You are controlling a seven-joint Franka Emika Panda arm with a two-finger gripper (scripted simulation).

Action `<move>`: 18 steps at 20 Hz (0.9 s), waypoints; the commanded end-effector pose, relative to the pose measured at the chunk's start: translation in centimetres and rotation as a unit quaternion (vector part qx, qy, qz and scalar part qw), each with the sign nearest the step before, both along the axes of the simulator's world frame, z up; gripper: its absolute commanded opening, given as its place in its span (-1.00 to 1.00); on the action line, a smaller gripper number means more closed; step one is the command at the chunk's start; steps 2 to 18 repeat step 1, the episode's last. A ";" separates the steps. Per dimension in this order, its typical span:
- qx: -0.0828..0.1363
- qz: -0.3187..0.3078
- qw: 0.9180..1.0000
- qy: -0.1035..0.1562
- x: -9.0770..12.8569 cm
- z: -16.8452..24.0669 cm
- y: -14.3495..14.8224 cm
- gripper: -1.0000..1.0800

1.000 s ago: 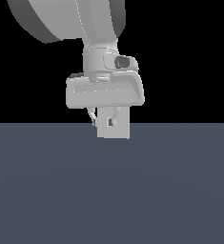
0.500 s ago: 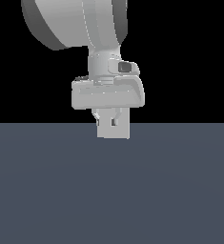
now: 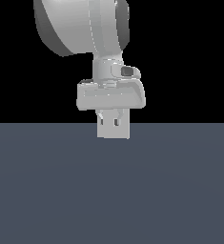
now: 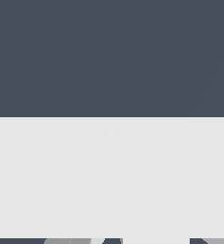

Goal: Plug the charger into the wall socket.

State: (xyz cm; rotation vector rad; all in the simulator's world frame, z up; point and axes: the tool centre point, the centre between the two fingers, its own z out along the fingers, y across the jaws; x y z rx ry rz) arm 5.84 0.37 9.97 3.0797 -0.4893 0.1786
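In the exterior view my gripper (image 3: pixel 108 123) hangs straight down from the arm, just above the dark floor. Its two fingers (image 3: pixel 100 117) stand close together, seemingly shut on the charger (image 3: pixel 108 116), a small pale block that shows only as a sliver between them. The wall socket (image 3: pixel 114 133), a pale grey upright square plate, stands right at the fingertips and merges in colour with the charger. I cannot tell whether the prongs touch it. In the wrist view a flat pale grey surface (image 4: pixel 111 181) fills the lower half. I cannot tell which of the two it is.
A flat dark blue-grey floor (image 3: pixel 111 190) spreads under the gripper and fills the upper half of the wrist view (image 4: pixel 111 57). The background above the floor line is black. The thick pale arm (image 3: pixel 85 24) rises above the gripper.
The gripper and arm have shifted a little toward the exterior view's right, coming to sit centred over the square plate. The plate has stayed where it was.
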 end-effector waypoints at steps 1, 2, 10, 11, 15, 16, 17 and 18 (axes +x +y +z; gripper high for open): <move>0.000 0.000 1.000 0.000 0.2 0.0 0.0 -1.00; 0.000 0.000 1.000 0.000 0.2 0.0 0.0 -1.00; 0.000 0.000 1.000 0.000 0.2 0.0 0.0 -1.00; 0.000 0.000 1.000 0.000 0.2 0.0 0.0 -1.00; 0.000 0.000 1.000 0.000 0.2 0.0 0.0 -1.00; 0.000 0.000 1.000 0.000 0.2 0.0 0.0 -1.00; 0.000 0.000 1.000 0.000 0.2 0.0 0.0 -1.00; 0.000 0.000 1.000 0.000 0.2 0.0 0.0 -1.00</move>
